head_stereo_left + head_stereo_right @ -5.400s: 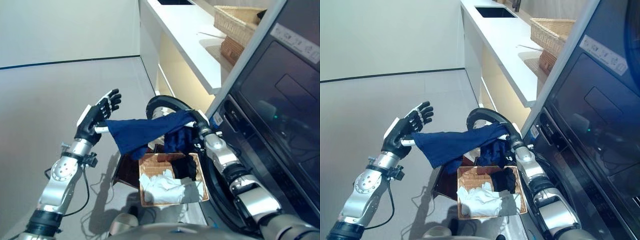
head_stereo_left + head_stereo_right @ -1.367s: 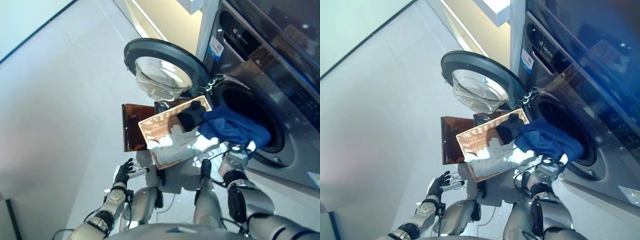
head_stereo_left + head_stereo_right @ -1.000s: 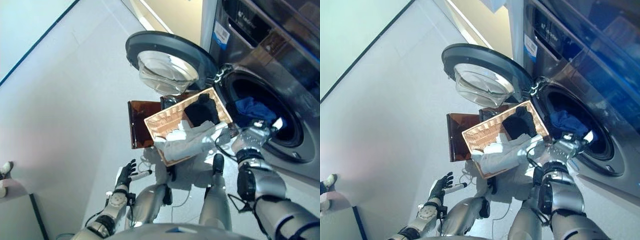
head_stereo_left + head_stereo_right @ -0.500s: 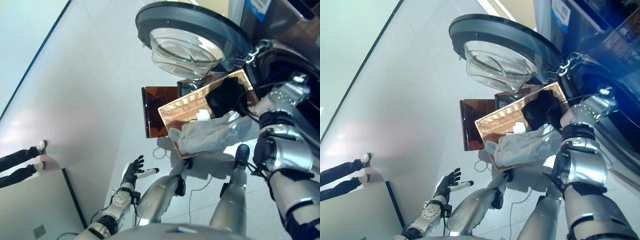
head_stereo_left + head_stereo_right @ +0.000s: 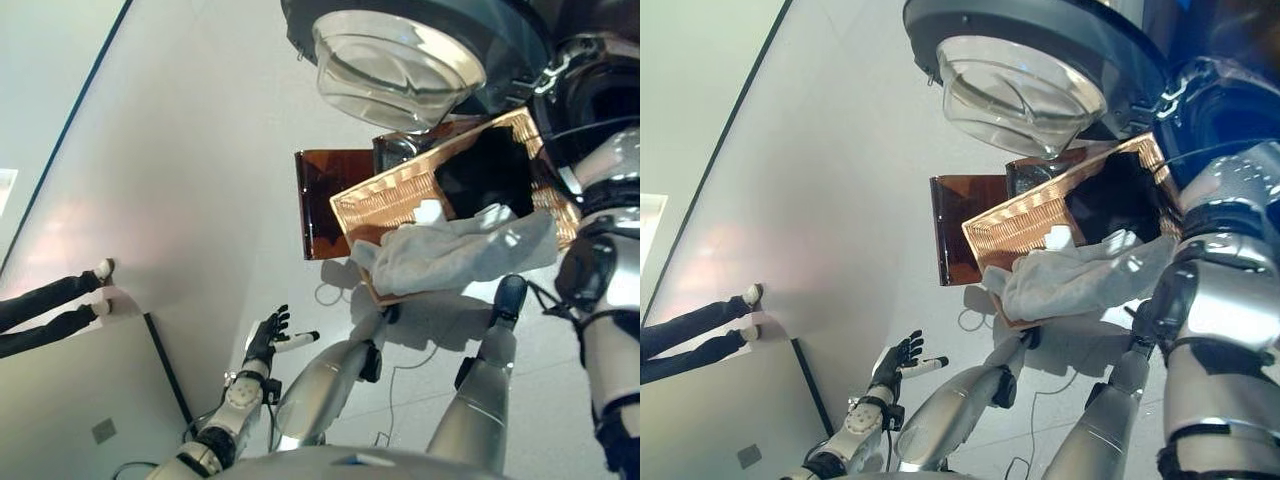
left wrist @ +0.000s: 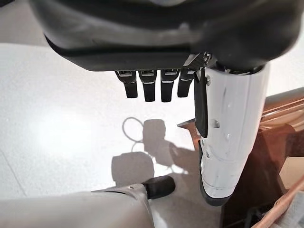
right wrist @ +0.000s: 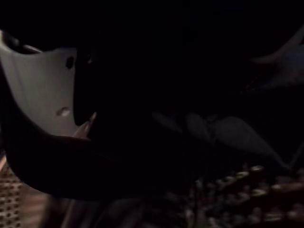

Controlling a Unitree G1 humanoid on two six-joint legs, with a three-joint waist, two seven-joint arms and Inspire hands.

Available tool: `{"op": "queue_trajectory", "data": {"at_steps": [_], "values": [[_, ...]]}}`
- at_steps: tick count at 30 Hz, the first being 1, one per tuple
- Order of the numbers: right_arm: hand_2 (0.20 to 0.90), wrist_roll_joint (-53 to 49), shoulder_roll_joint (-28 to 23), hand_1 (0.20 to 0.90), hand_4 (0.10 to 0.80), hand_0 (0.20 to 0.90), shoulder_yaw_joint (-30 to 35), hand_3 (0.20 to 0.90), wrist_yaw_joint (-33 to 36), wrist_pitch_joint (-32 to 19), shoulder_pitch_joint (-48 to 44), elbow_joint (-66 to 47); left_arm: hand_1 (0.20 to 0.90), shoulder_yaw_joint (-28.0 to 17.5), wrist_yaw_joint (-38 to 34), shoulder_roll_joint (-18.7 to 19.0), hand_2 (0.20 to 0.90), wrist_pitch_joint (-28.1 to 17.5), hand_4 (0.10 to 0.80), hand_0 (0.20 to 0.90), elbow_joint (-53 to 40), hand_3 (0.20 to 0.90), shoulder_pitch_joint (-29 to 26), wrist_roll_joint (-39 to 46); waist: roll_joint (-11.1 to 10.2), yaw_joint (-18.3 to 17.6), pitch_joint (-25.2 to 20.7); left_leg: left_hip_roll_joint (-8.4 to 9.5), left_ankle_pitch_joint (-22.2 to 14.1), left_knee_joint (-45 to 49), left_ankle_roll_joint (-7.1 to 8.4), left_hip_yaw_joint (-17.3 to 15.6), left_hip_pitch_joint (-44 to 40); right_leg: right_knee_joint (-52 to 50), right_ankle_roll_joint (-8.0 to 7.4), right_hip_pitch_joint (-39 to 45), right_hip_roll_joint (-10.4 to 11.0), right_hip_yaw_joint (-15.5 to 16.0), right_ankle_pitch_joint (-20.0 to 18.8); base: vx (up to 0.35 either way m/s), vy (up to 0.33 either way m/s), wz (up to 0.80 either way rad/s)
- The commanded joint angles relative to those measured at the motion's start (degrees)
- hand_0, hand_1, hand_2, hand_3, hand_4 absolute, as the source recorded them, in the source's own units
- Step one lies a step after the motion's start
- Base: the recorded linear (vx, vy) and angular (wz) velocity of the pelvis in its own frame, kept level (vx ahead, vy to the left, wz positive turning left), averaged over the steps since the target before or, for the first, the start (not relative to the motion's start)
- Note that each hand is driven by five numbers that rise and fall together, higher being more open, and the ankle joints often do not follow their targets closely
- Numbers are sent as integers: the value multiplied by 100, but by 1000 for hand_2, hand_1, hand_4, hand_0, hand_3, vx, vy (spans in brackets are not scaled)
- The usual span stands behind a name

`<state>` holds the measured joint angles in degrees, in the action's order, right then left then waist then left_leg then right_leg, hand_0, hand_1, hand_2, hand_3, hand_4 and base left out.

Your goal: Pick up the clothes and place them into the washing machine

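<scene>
Dark front-loading washing machine (image 5: 1230,100), upper right of the head views, round glass door (image 5: 400,60) swung open for loading. Right arm reaches into the drum; right hand hidden, grip cannot be told. Rectangular wicker laundry basket (image 5: 385,205) sits beside the opening, within reach; crumpled white cloth (image 5: 450,250) and black garment (image 5: 485,175) remain inside. Left hand (image 5: 266,341), lower left, fingers spread, empty, clear of the work.

Laundry area, probably domestic: front-loading washing machine door (image 5: 420,50) open, glass porthole; wicker basket (image 5: 400,205) of clothes on pale glossy floor (image 5: 180,150); a person's legs (image 5: 50,305) at edge.
</scene>
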<state>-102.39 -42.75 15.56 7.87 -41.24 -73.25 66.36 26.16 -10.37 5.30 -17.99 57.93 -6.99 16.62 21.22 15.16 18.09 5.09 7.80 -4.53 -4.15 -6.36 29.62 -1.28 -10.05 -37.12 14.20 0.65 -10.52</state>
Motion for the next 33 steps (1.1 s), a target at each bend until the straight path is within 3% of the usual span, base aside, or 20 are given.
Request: {"op": "queue_trajectory", "data": {"at_steps": [1,7,19,21,22,23,24,25,27,29,33], "values": [[200,638,-882,200,300,200,-721,200,-56,-80,-411,-292,900,231,-291,361,900,-149,800,900,-22,900,-73,136,299,184,-510,46,-178,-47,766,79,-48,-1041,239,-385,-290,-68,620,18,11,-7],[200,987,-1226,200,300,200,-751,200,366,-4,-506,24,900,128,-358,372,900,-200,800,900,-121,900,-33,329,389,177,-446,33,-120,-47,766,24,129,-1115,245,-660,-301,-132,574,-28,0,-4],[200,2056,-1620,200,300,200,-1401,200,1244,107,-1041,183,900,31,-446,477,900,-289,800,900,-358,900,3,682,288,49,-254,-77,-92,-47,763,-108,464,-1194,239,-1093,-433,-291,559,-27,-30,-4],[200,2462,-1678,200,300,200,-1539,200,1533,273,-1092,355,900,24,-466,509,900,-292,800,900,-388,900,11,656,267,35,-228,-94,-52,-47,756,-121,495,-1205,254,-1126,-455,-281,507,-38,-39,-4],[200,3141,-1821,200,300,200,-1793,200,1882,680,-1149,665,900,11,-469,555,900,-290,800,900,-408,900,28,620,227,36,-237,-94,-82,-47,758,-121,478,-1213,250,-1106,-457,-271,557,-38,-52,-1],[373,3818,-1919,373,424,373,-2104,373,2154,1013,-1177,866,900,-10,-466,619,900,-288,800,900,-452,900,36,583,187,37,-226,-102,-72,-47,758,-128,488,-1205,252,-1109,-464,-257,531,-25,-57,3],[900,4782,-2010,900,800,900,-2622,900,2470,1582,-1395,1093,900,-37,-479,676,900,-295,800,900,-546,900,84,529,176,33,-206,-110,-64,-47,759,-145,490,-1219,254,-1120,-470,-242,519,-68,-66,6],[900,5730,-2101,900,800,900,-3216,900,2762,2100,-1608,1306,900,-48,-483,728,900,-308,800,900,-652,900,122,486,150,6,-157,-119,-45,-47,755,-159,502,-1237,261,-1137,-476,-222,488,-68,-65,10],[900,6567,-2038,900,800,900,-3824,900,3000,2558,-1887,1404,900,-70,-553,796,900,-313,800,900,-843,900,183,413,128,-69,-53,-140,-18,-47,754,-166,516,-1221,264,-1126,-494,-204,432,-62,-47,1],[900,7071,-2027,900,800,900,-4173,900,3200,2975,-2130,1656,900,-88,-618,858,900,-275,800,900,-932,900,209,387,65,-114,-3,-139,-12,-47,756,-174,537,-1166,268,-1098,-515,-176,390,-43,-28,-9],[900,7871,-1937,900,800,900,-4641,900,3441,3348,-2337,1680,900,-107,-728,896,900,-258,800,900,-1043,900,210,366,-30,-163,45,-143,14,-47,766,-164,562,-1065,282,-1065,-553,-128,327,-33,-9,0]]}}
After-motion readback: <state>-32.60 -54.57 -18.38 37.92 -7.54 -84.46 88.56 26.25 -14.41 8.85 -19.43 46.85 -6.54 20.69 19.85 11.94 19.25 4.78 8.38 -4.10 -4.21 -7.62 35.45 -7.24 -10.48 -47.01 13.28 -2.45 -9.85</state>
